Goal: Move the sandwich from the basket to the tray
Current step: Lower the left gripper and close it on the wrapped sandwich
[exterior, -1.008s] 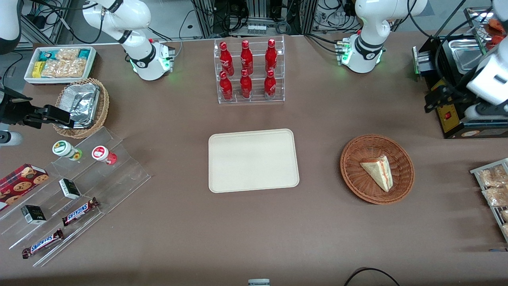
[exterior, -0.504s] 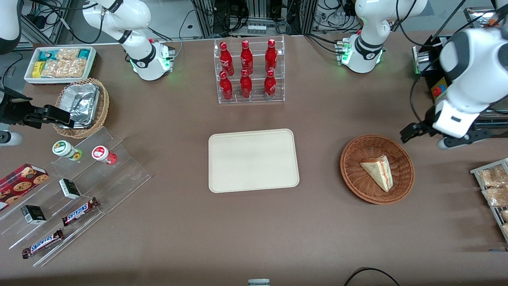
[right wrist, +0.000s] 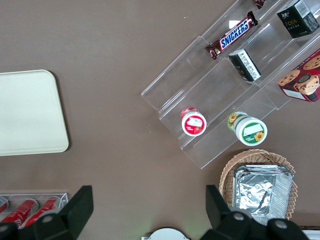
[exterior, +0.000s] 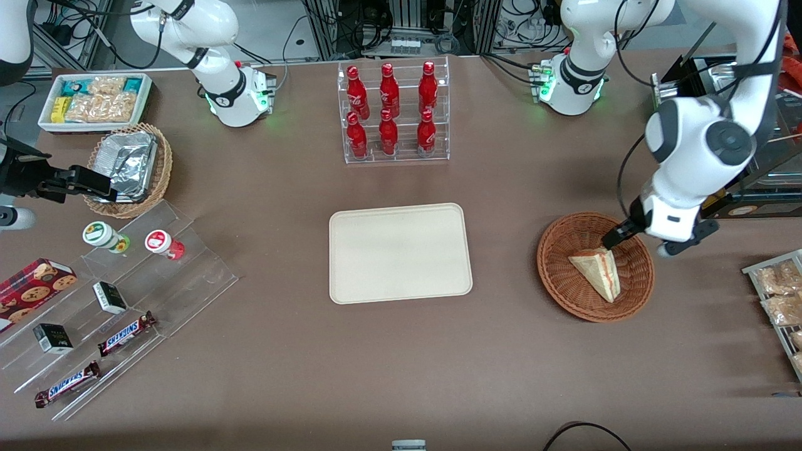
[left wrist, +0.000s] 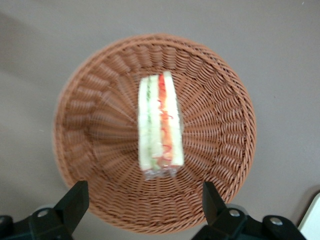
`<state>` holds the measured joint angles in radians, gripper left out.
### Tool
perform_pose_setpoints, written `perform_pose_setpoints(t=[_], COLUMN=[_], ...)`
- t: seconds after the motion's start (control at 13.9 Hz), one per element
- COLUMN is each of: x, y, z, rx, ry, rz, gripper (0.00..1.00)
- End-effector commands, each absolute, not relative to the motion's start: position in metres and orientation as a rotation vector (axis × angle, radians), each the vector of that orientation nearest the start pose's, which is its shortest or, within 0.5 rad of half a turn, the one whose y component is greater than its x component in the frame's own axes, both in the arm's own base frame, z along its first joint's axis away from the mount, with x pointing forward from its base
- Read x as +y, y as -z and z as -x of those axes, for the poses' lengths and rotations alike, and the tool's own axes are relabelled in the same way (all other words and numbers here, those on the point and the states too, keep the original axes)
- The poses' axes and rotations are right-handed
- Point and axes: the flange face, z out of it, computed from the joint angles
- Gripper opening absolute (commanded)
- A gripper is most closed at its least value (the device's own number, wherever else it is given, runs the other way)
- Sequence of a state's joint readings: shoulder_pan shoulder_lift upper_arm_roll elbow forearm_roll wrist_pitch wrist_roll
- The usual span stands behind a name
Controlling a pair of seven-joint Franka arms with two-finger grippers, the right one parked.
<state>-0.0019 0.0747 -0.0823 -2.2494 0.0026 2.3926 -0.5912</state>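
The sandwich (exterior: 597,272) is seen lying in the basket (exterior: 557,285), toward the working arm's end of the table. The gripper (exterior: 615,238) is held above it, jaws spread wide and empty; its fingertips (left wrist: 75,197) are in full view. The tray (exterior: 400,253) is left bare at mid-table.

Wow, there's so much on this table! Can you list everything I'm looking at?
sandwich: one, pale bread, red and green filling, in the basket
basket: one, reddish-brown wicker, toward the working arm's end
tray: one, cream, mid-table
bottles: six, red, in a clear rack
foil containers: silver, in a tan basket
snack bins: two, white
chocolate bars: two, on clear steps
tool: one, black fingers open, above the basket
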Motion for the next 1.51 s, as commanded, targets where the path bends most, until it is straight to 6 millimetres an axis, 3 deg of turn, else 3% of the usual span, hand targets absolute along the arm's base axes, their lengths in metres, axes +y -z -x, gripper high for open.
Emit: perform_pose_setpoints(t=[0.0, 0.5, 0.86, 1.01, 1.08, 1.15, 1.22, 1.3, 1.44], x=[-0.052, -0.047, -0.046, -0.047, -0.046, -0.046, -0.045, -0.044, -0.044], y=[-0.31, -0.272, -0.266, -0.258, -0.256, -0.256, -0.257, -0.259, -0.261], z=[-0.544, -0.55, -0.552, -0.554, -0.554, -0.554, -0.554, -0.555, -0.555], rx=[-0.83, -0.817, -0.82, -0.821, -0.823, -0.814, -0.79, -0.778, -0.775], ry=[0.104, 0.108, 0.11, 0.12, 0.123, 0.123, 0.129, 0.138, 0.143], rz=[3.061, 3.053, 3.055, 3.059, 3.059, 3.06, 3.06, 3.056, 3.056], gripper=[1.0, 1.0, 1.0, 0.95, 0.77, 0.39, 0.08, 0.0, 0.0])
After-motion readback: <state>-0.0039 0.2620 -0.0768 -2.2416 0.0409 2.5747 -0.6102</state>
